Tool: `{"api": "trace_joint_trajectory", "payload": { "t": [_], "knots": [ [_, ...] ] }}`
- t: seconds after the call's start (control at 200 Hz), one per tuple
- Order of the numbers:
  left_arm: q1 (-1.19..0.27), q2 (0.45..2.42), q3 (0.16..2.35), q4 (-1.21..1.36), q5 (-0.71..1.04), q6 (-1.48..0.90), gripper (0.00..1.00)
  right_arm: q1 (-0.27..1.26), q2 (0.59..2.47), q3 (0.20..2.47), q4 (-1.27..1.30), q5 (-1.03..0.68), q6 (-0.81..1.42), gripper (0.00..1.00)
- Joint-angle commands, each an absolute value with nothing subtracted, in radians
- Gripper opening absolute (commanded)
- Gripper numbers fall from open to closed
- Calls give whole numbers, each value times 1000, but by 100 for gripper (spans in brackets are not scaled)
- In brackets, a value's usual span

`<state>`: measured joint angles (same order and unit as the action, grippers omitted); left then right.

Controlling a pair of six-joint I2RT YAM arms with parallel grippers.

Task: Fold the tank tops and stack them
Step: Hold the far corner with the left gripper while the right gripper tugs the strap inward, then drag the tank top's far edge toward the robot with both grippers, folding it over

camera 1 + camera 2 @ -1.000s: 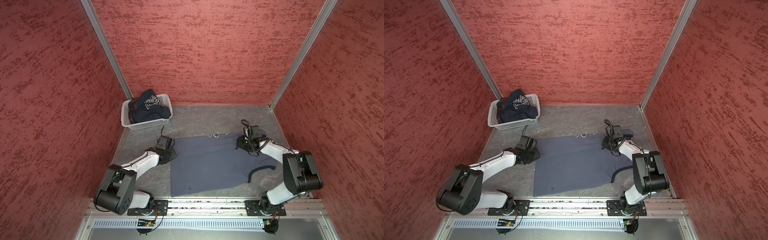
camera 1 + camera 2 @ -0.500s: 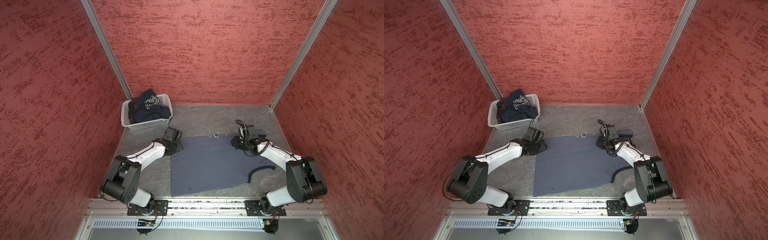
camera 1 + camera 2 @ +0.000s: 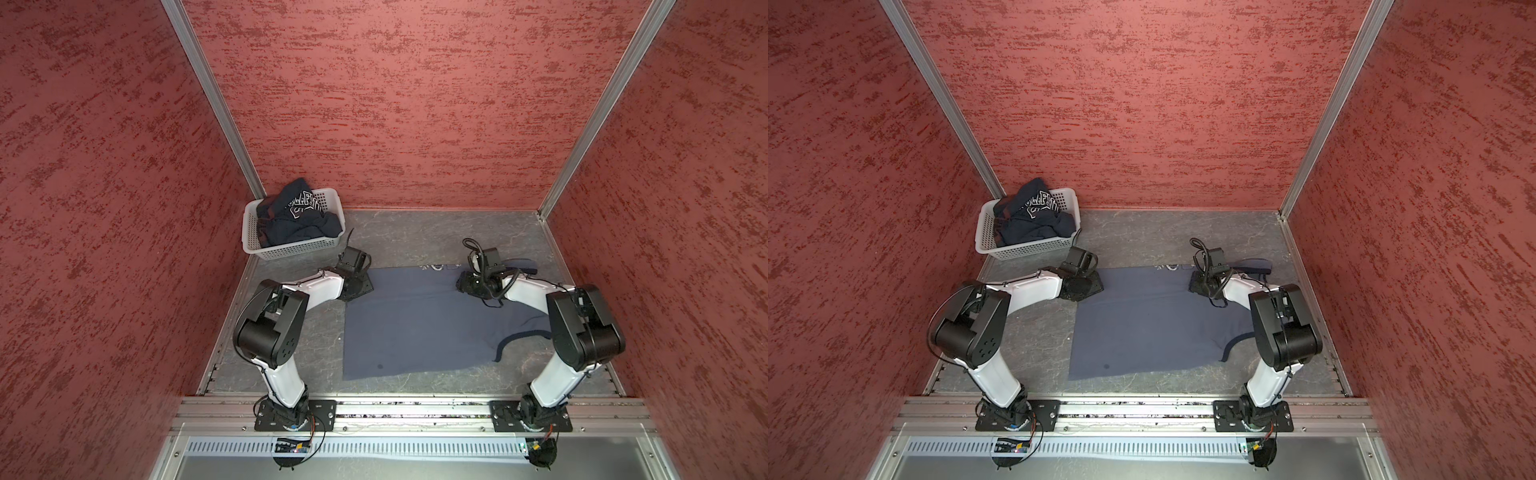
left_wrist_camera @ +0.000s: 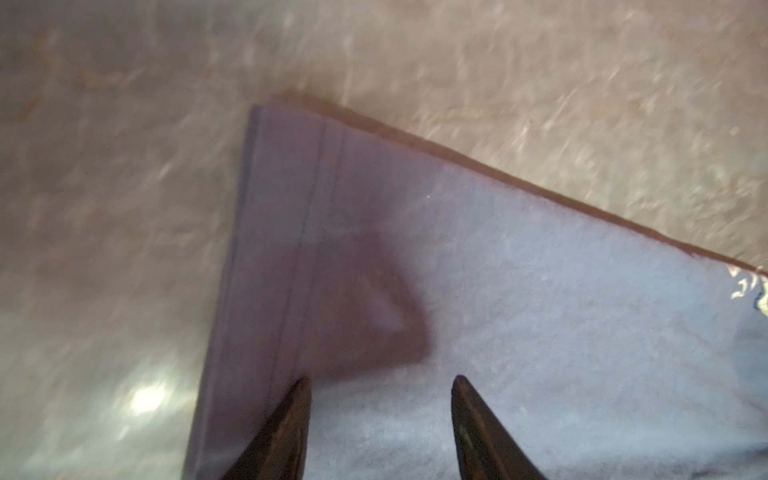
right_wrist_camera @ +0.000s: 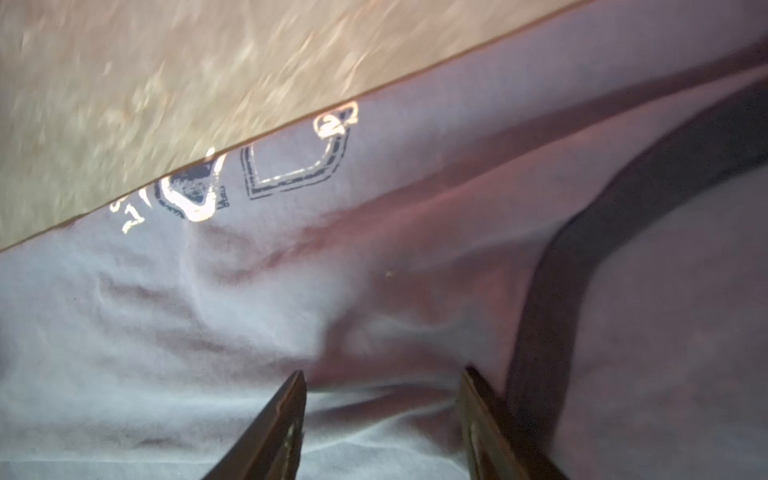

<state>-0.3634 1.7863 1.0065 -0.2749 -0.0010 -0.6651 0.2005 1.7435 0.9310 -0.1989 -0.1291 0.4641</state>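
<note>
Nothing is legible in full. White-outlined lettering on navy tank top in basket: crumpled, can't be read. Print on grey-blue tank top, cut off at cloth edge: only a D-like outline is made out.

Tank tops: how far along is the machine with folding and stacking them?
Done: the grey-blue tank top lies flat on the table, apparently folded once, its print at the far edge. In hand: the left gripper hovers open over a far corner and the right gripper over the cloth beside the armhole trim, holding nothing. Left: further folds, then the navy tank top, crumpled in the basket; no stack yet.
</note>
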Motion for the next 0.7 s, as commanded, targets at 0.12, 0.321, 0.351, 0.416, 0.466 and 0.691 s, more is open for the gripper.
{"api": "trace_joint_trajectory", "payload": {
  "t": [0.12, 0.321, 0.351, 0.416, 0.466, 0.691],
  "knots": [
    [-320, 1962, 1190, -329, -3, -599, 58, 154, 1894, 1070, -215, -115, 443, 60],
    [-321, 1952, 1370, -453, 1, -532, 71, 140, 1851, 1163, -309, -87, 428, 66],
    [-325, 1923, 1368, -465, 1, -529, 73, 142, 1811, 1146, -311, -93, 432, 68],
    [-340, 1836, 1341, -496, 1, -532, 76, 145, 1717, 1095, -328, -112, 439, 70],
    [-357, 1762, 1295, -519, -5, -539, 77, 152, 1635, 1051, -355, -113, 441, 71],
    [-441, 1387, 930, -583, -54, -664, 76, 185, 1252, 785, -511, -81, 513, 69]
  ]
}}
